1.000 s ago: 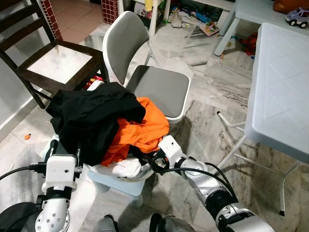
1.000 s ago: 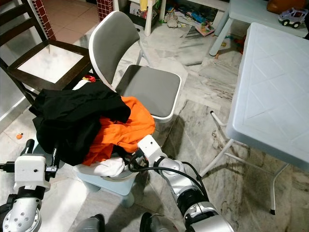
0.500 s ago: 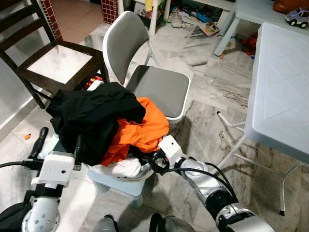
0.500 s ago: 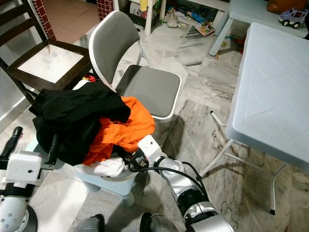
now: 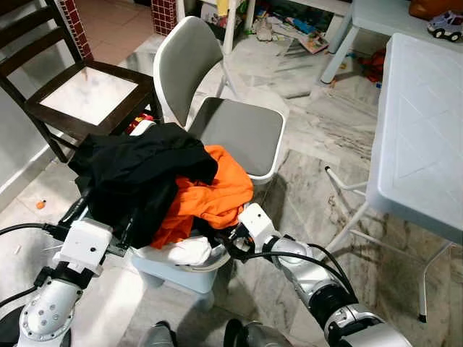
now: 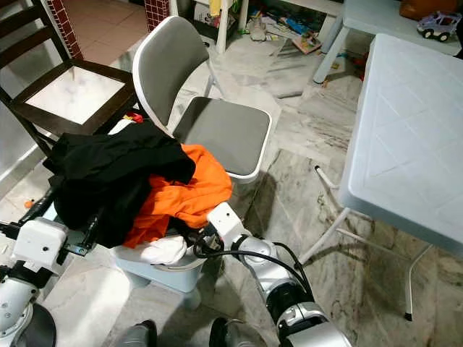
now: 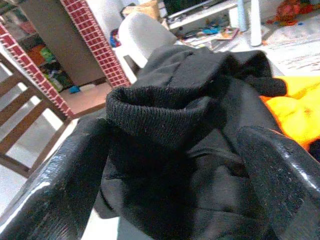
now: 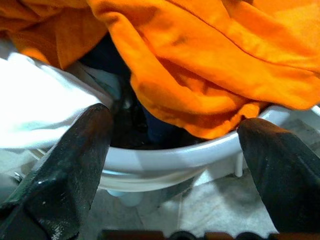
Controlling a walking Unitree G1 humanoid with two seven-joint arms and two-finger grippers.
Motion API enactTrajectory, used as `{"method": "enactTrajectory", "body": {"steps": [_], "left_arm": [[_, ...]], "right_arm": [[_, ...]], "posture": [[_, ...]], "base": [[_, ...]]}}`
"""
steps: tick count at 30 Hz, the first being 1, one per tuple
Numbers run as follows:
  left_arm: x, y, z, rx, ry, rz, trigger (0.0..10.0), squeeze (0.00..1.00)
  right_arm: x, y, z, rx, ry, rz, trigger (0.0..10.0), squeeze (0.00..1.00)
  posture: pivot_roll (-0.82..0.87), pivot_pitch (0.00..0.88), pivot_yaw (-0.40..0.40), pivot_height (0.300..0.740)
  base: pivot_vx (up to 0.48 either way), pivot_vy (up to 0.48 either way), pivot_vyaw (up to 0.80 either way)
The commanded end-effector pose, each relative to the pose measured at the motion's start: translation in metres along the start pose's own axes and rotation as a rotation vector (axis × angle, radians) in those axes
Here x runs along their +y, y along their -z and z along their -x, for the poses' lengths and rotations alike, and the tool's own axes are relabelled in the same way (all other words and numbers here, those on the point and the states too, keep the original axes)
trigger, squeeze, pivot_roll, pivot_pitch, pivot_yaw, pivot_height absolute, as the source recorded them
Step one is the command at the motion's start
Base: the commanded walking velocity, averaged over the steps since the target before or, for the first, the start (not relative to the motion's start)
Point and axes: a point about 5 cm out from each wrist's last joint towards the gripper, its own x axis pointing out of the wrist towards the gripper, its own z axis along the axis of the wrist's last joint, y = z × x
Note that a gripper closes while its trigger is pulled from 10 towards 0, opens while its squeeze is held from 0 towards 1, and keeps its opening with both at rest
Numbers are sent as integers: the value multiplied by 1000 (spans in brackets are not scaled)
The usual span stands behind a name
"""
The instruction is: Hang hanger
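Black and orange garments heap in a white laundry basket (image 5: pixel 189 269): the black sweater (image 5: pixel 137 177) at ten o'clock, the orange garment (image 5: pixel 210 195) at two. The left gripper (image 7: pixel 172 165) spreads wide around the sweater's ribbed hem. The right gripper (image 8: pixel 175 150), also wide, sits at the basket rim. I cannot tell where a hanger lies.

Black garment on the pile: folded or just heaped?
Heaped. The black garment lies crumpled with loose folds over the orange garment, spilling past the white basket rim.
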Motion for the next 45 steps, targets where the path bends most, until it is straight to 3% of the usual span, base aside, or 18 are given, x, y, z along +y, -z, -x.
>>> {"method": "enactTrajectory", "body": {"steps": [1, 3, 8, 9, 10, 11, 12, 19, 28, 29, 30, 31, 36, 45], "left_arm": [[9, 1, -1, -5, -20, -17, 10000, 1000], [21, 1, -3, -13, -54, -40, 10000, 1000], [26, 0, -2, -18, -29, -53, 10000, 1000], [26, 0, -2, -18, -23, -55, 10000, 906], [26, 0, -2, -17, -18, -48, 10000, 647], [26, 1, -1, -16, -17, -42, 10000, 282], [26, 2, -2, -12, -3, -31, 10000, 0], [20, 6, -8, 1, 135, 26, 10000, 0], [44, 18, -23, 40, 173, -7, 10000, 0], [47, 19, -24, 40, 182, -6, 6353, 0], [48, 19, -25, 38, 189, -6, 6353, 0], [49, 20, -27, 39, 198, 7, 0, 0], [43, 19, -35, 16, 306, 0, 0, 0], [35, 21, -36, 7, 387, -13, 0, 0]], "right_arm": [[1, 9, 3, 30, -6, -5, 10000, 0], [0, 10, 4, 33, -4, -6, 10000, 0], [2, 10, 3, 35, -5, -10, 10000, 0], [2, 10, 3, 35, -5, -10, 10000, 0], [3, 10, 2, 34, -7, -11, 10000, 0], [3, 10, 2, 34, -8, -12, 10000, 0], [4, 10, 2, 33, -11, -12, 10000, 0], [4, 10, 2, 36, -21, -7, 10000, 0], [4, 12, 3, 41, -24, 1, 10000, 0], [5, 12, 3, 41, -25, 1, 10000, 0], [5, 12, 3, 41, -25, 2, 10000, 0], [6, 12, 3, 42, -26, 2, 10000, 0], [6, 13, 3, 43, -26, 6, 10000, 0], [6, 12, 3, 44, -24, 8, 10000, 0]], "posture": [[142, 217, -134, 740], [143, 218, -133, 740], [154, 221, -127, 740], [154, 221, -127, 740], [157, 224, -126, 740], [158, 224, -126, 740], [160, 226, -127, 740], [152, 230, -135, 740], [139, 229, -134, 740], [138, 228, -133, 740], [138, 228, -133, 740], [137, 228, -132, 740], [134, 225, -129, 740], [134, 217, -123, 740]], "base": [[0, 0, 0], [0, 0, 0], [0, 0, 0], [0, 0, 0], [0, 0, 0], [0, 0, 0], [0, 0, 0], [0, 0, 0], [0, 0, 0], [0, 0, 0], [0, 0, 0], [0, 0, 0], [0, 0, 0], [0, 0, 0]]}}
